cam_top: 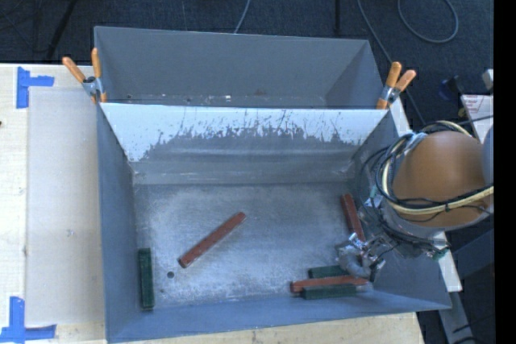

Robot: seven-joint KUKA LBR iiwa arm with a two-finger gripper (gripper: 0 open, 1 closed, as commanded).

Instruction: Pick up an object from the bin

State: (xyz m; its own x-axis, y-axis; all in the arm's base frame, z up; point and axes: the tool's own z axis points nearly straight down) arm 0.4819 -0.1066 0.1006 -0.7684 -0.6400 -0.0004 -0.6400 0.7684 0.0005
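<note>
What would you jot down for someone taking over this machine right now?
Tool: low in the near right corner of the bin, at a small heap of sticks, red-brown and dark green; whether it grips one cannot be told.
Elsewhere: long red-brown stick mid-floor, dark green stick near left, short red-brown stick by the right wall.
Done: nothing lifted out.
Left: grasp one, raise it.

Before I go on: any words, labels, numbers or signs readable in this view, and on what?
No readable text anywhere.
Grey bin: bare walls, no label.
Red-brown sticks and dark green sticks: no print seen.
White card right of the bin: any marks too small to read.
</note>
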